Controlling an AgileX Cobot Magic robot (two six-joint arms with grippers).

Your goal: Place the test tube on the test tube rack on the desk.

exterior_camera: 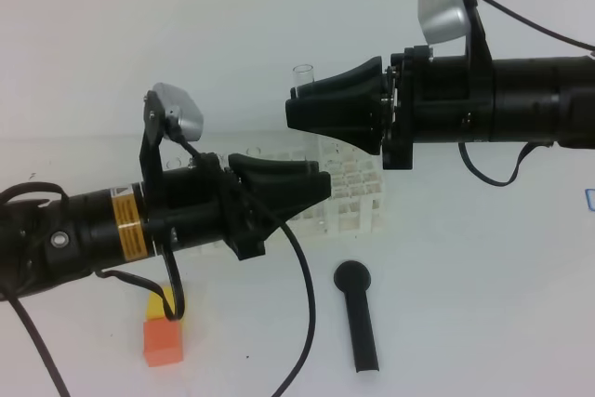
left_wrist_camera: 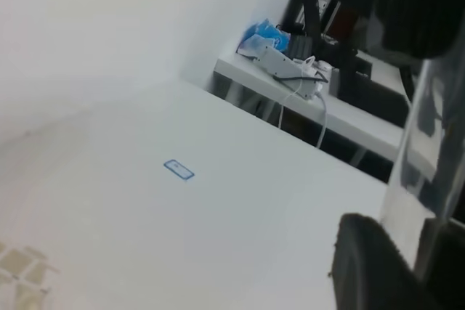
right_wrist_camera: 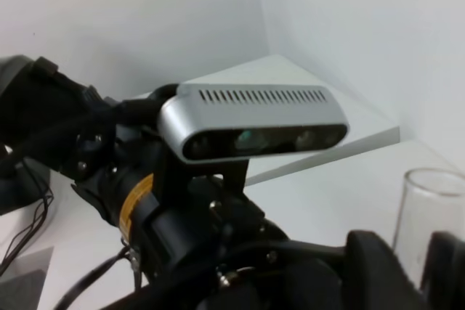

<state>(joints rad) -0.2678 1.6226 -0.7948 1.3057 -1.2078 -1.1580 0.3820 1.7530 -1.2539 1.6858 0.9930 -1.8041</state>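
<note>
The left arm hides the near-left part of the test tube rack and a small part of a yellow block. Only the test tube's rim shows above the right gripper.

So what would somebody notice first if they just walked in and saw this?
Probably the two big black arms meeting over the white desk. The right gripper holds a clear test tube up high, and the left gripper hovers in front of the white test tube rack. Lower down lie an orange block and a black round-headed stick.
</note>
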